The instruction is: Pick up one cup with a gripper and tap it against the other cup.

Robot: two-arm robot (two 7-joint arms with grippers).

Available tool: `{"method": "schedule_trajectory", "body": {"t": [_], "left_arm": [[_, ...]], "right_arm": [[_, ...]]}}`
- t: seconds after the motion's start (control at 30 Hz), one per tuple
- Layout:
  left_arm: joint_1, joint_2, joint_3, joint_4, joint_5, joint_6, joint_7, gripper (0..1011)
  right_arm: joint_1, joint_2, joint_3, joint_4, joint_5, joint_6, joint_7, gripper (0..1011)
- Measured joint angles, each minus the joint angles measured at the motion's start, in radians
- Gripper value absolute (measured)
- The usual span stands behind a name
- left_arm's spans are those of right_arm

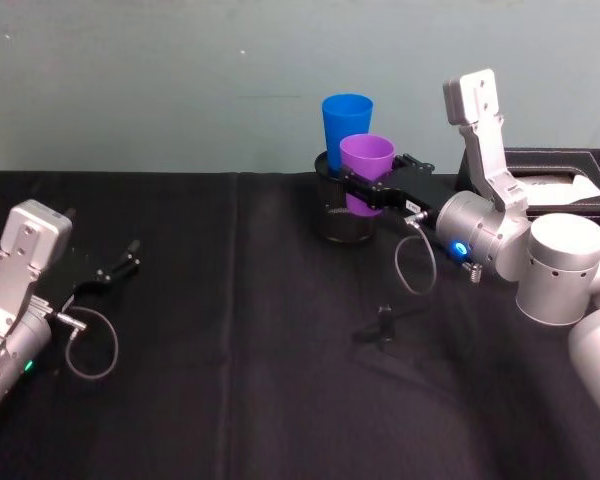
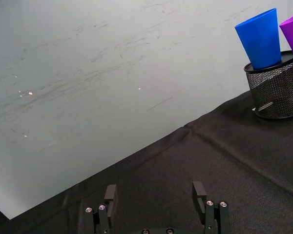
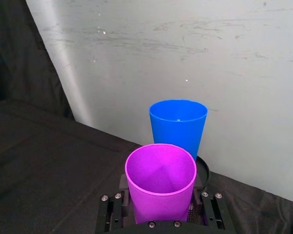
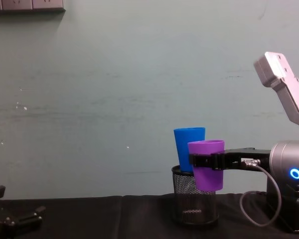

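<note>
Left gripper (image 1: 120, 265) parked low at the table's (image 1: 230, 380) left side, fingers (image 2: 110, 194) spread apart with nothing between them, just above the black cloth. Well apart from the cups.

Centre-back: black mesh pen holder (image 1: 342, 215) stands near the wall. Blue cup (image 1: 347, 125) sits upright in it, only its base inside the rim. In the left wrist view the blue cup rises out of the holder rim.

Purple cup (image 1: 366, 165) is in front of the blue one, lifted clear of the table, upright, rim a bit lower than the blue rim in the chest view. Its side overlaps the holder's front; whether it touches the blue cup, can't tell.

Right gripper (image 1: 365, 192) comes in from the right, arm roughly level, blue ring light lit. Fingers clamped on the purple cup's body, one finger (image 3: 111, 210) on either side, below the rim, around mid-height. Cup sits squarely between the fingers in the right wrist view, blue cup straight behind it.
</note>
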Motion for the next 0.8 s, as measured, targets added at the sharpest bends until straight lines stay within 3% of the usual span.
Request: {"method": "schedule_trajectory", "body": {"t": [0.8], "left_arm": [[0.000,0.000,0.000,0.000,0.000,0.000,0.000,1000]], "right_arm": [[0.000,0.000,0.000,0.000,0.000,0.000,0.000,723]]}}
